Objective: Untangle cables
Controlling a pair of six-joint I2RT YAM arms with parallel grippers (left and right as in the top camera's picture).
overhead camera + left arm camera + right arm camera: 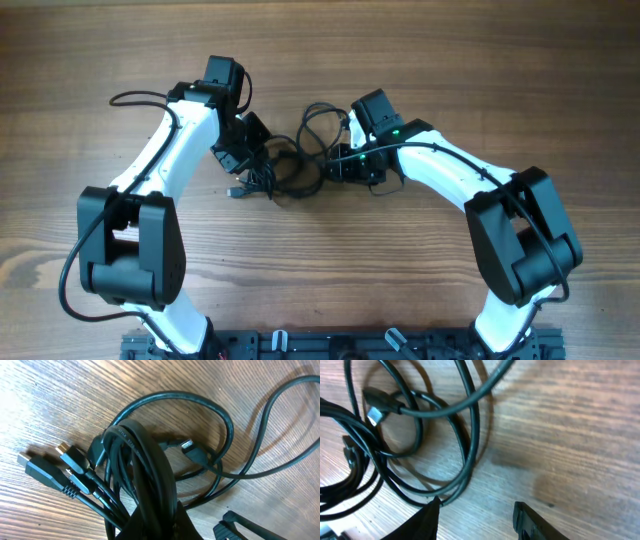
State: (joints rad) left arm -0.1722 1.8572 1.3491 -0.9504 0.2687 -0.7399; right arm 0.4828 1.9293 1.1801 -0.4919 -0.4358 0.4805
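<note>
The cables [293, 160] lie as a tangle of thin black cords on the wooden table between the two arms. In the left wrist view a thick bundle of cables [140, 460] runs down between my left gripper [156, 519], which is shut on it. Several plugs [52, 472] fan out to the left of the bundle. My left gripper [260, 163] sits at the tangle's left side. My right gripper [336, 166] is at the tangle's right side, and in its own view my right gripper [476, 516] stands open with bare wood between the fingers. A cable loop [465, 467] touches its left fingertip [432, 507].
The wooden table [450, 60] stretches around the tangle on all sides. Thicker black arm cables [135, 97] trail at the left arm. The arm bases and a rail [330, 345] line the front edge. The right gripper's finger [240, 527] shows near the bundle.
</note>
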